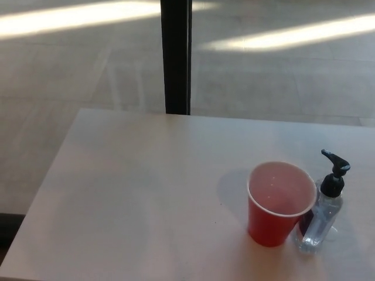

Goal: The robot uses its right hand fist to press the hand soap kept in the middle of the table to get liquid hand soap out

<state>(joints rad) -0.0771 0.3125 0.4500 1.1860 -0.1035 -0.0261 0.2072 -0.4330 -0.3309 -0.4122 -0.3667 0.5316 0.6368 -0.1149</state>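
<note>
A clear hand soap bottle [321, 219] with a black pump head [335, 171] stands upright on the pale table [146, 193], at the right side of the head view. Its spout points left, over a red plastic cup [278, 203] that stands touching it or just in front of it. The cup hides the bottle's lower left part. The cup's inside looks pale and holds no visible object. Neither of my hands shows in this view.
A black vertical post [176, 55] rises behind the table's far edge. Beyond it lies a grey tiled floor [281, 82] with bright sun stripes. The table's left edge runs diagonally down to the lower left corner.
</note>
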